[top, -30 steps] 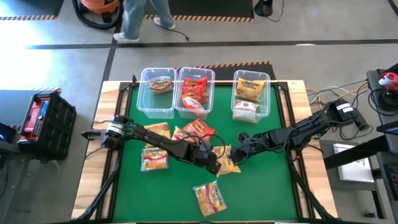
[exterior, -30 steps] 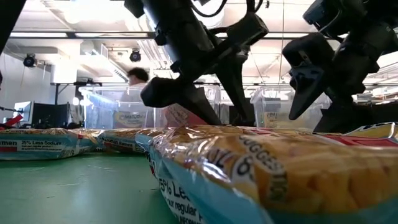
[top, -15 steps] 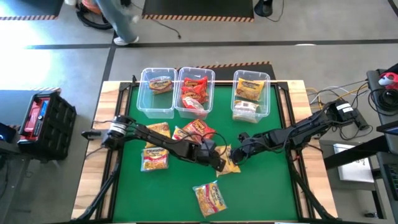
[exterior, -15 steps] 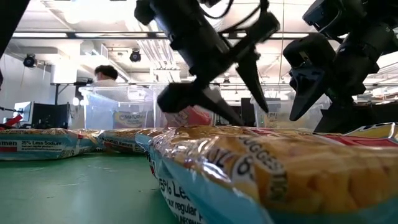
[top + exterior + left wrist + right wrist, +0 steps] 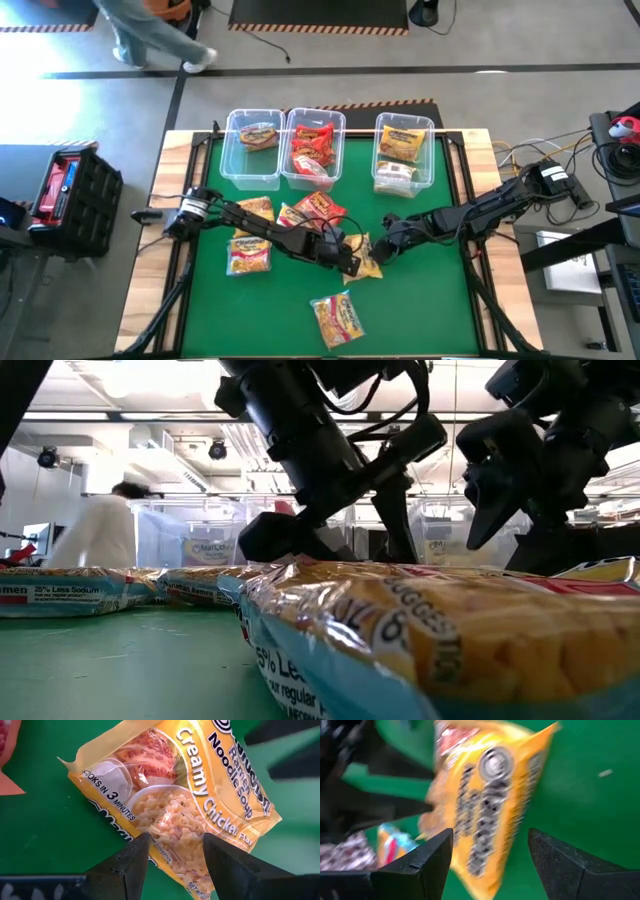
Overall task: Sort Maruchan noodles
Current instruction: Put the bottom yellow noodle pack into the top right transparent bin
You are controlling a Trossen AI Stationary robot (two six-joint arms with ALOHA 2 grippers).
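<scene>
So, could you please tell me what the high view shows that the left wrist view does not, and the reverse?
Only the high view shows the three clear plastic bins and the whole green table. Only the left wrist view shows the print on the flat yellow Creamy Chicken ramen packet, between the left gripper's open fingers. Both show that packet and the left gripper over it.

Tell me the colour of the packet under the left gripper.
Yellow-orange, labelled Creamy Chicken; the left wrist view shows it best.

Glossy crinkly plastic noodle packets point(image 5: 338, 318) lie on a matt green mat point(image 5: 430, 290) beside clear plastic bins point(image 5: 252, 150).
</scene>
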